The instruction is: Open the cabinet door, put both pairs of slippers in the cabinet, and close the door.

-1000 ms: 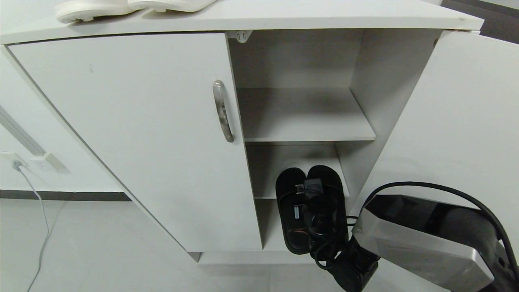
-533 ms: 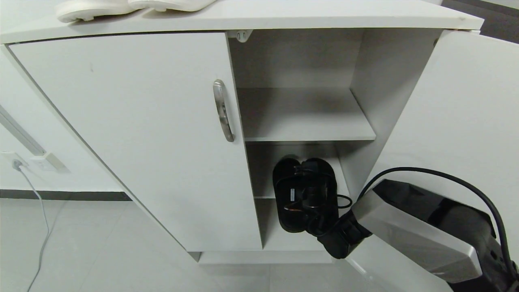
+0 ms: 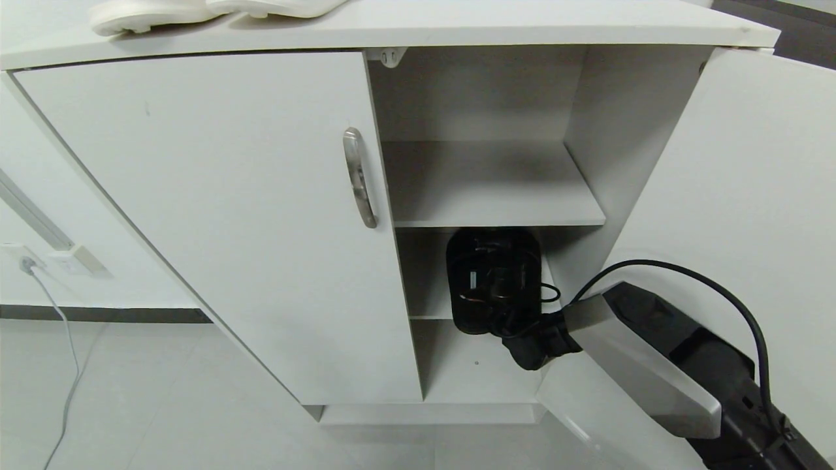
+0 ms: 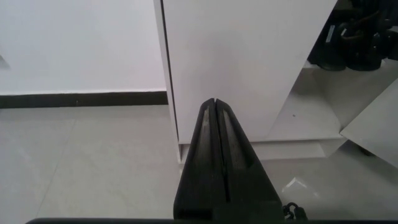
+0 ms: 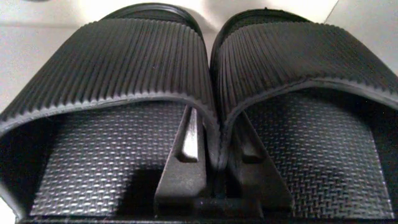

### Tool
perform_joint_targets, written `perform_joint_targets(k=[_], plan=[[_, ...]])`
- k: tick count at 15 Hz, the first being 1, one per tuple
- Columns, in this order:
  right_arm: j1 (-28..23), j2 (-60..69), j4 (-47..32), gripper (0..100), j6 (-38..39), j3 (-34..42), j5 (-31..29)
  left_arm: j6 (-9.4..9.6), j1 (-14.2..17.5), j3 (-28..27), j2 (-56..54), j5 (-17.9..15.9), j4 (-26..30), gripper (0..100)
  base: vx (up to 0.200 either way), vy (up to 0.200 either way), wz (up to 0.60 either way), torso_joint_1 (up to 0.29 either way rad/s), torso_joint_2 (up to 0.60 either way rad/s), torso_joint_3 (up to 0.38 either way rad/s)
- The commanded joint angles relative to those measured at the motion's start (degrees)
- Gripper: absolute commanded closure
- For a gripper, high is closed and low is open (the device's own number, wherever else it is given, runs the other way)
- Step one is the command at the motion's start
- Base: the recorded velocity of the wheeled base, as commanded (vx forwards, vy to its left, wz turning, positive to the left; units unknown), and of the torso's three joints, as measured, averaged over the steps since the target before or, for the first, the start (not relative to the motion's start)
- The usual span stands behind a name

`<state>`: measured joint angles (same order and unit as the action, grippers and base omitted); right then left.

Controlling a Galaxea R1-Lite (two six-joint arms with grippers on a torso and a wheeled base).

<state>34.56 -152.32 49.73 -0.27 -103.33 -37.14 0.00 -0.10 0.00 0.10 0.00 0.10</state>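
Pale floor tiles run up to a white wall with a dark baseboard, a wall socket and a grey cable hanging from it. Against that wall stands the white cabinet. Its left door is closed, with a metal handle upright near its inner edge. Its right door is swung wide open. Inside, the upper shelf is bare. Below it the black slippers sit side by side in the middle compartment, toes pointing inward under the upper shelf and heels reaching out over the front edge of the lower shelf. Whether their soles touch that shelf cannot be told. The right pincer grips the pair from the heel end, with one finger inside each slipper and the two inner side walls pinched together between them. The right arm comes in from the open-door side. The white slippers lie on top of the cabinet, above the closed door. The left pincer hangs low over the floor in front of the closed left door, empty, its fingers pressed together with no gap, well apart from the black pair.
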Motion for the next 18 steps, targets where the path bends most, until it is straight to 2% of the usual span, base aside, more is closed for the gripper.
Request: perform_joint_targets(k=[1, 6, 7, 11, 14, 18], plan=[[-0.7, -2.5, -1.4, 100, -0.3, -3.4, 0.1, 0.0, 0.0, 0.0, 0.1, 0.0, 0.0, 100, 0.0, 0.0, 0.0, 0.0, 0.0, 0.0], [-1.1, -2.6, -2.6, 100, -0.3, -4.6, 0.1, 0.0, 0.0, 0.0, 0.1, 0.1, 0.0, 100, 0.0, 0.0, 0.0, 0.0, 0.0, 0.0], [-1.1, -2.6, -2.6, 0, -0.2, -4.6, 0.1, 0.0, 0.0, 0.0, 0.1, 0.1, 0.0, 100, 0.0, 0.0, 0.0, 0.0, 0.0, 0.0], [-0.6, -1.1, -0.9, 0, 0.1, -1.2, -0.6, -0.09, 0.0, 0.0, 0.1, 0.1, 0.0, 100, 0.0, 0.0, 0.0, 0.0, 0.0, 0.0], [0.2, 3.2, 2.4, 0, 0.0, 7.2, -0.6, -0.18, 0.0, 0.0, 0.1, 0.1, 0.0, 100, 0.0, 0.0, 0.0, 0.0, 0.0, 0.0], [2.2, 10.6, 11.2, 0, -0.2, 21.7, -0.5, -0.35, 0.0, -0.1, 0.1, 0.1, 0.0, 100, 0.0, 0.0, 0.0, 0.0, 0.0, 0.0]])
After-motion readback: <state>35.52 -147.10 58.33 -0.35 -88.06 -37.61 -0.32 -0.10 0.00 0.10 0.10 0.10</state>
